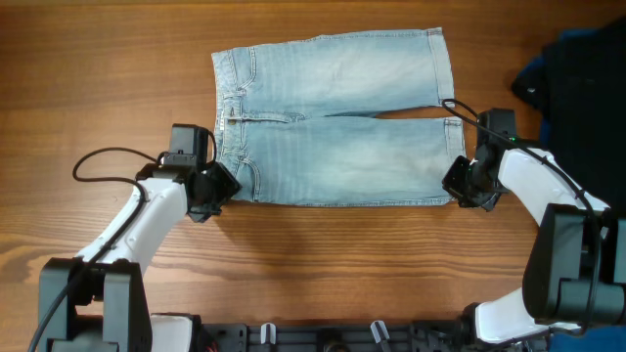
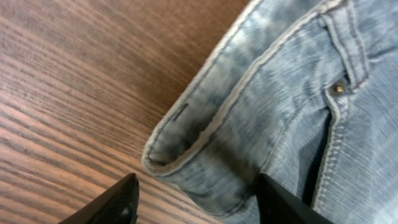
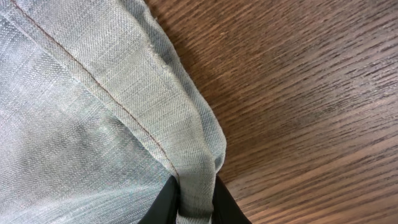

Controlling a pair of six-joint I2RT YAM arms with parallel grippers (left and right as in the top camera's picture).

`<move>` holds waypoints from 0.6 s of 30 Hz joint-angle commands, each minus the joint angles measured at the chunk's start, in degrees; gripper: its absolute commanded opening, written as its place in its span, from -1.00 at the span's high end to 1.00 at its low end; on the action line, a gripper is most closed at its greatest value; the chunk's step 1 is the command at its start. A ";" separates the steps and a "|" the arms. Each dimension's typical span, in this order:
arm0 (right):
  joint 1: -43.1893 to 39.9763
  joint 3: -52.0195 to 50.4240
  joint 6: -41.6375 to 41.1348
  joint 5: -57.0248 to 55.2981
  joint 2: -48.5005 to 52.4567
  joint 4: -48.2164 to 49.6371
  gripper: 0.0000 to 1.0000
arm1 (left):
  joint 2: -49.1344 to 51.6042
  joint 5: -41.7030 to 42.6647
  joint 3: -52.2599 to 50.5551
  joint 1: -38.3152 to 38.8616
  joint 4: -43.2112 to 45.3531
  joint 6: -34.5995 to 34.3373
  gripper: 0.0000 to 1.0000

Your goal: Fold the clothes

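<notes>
While jeans are laid flat mid-counter, waistband leftward, left hand is seen spread, fingers either side of waistband corner, cloth not clamped. Right hand is pressed together, hem corner of near leg pinched. Brown wood-grain counter noted; dark garment heaped far right.

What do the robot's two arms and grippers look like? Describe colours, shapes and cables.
The left arm and right arm have white shells and black joints. The left gripper and right gripper are black, with wedge-shaped fingers. A thin black cable loops off each wrist.
</notes>
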State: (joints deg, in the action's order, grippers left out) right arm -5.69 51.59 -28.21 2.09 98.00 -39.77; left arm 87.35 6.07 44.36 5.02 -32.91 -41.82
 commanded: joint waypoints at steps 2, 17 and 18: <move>0.04 -1.79 1.16 0.57 3.65 1.60 0.91 | 0.11 -2.12 -3.06 -0.15 2.62 -3.87 -0.28; 0.04 -1.79 1.20 0.57 3.65 1.57 0.91 | 0.22 -4.00 -5.90 -0.15 9.99 -4.07 0.14; 0.04 -1.79 1.22 0.57 3.65 1.57 0.91 | 0.22 -4.02 -5.90 -0.15 9.99 -4.07 0.19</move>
State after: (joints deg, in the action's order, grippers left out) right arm -5.69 51.57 -28.14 2.11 98.00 -39.75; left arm 87.29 3.22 39.20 5.02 -23.07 -45.56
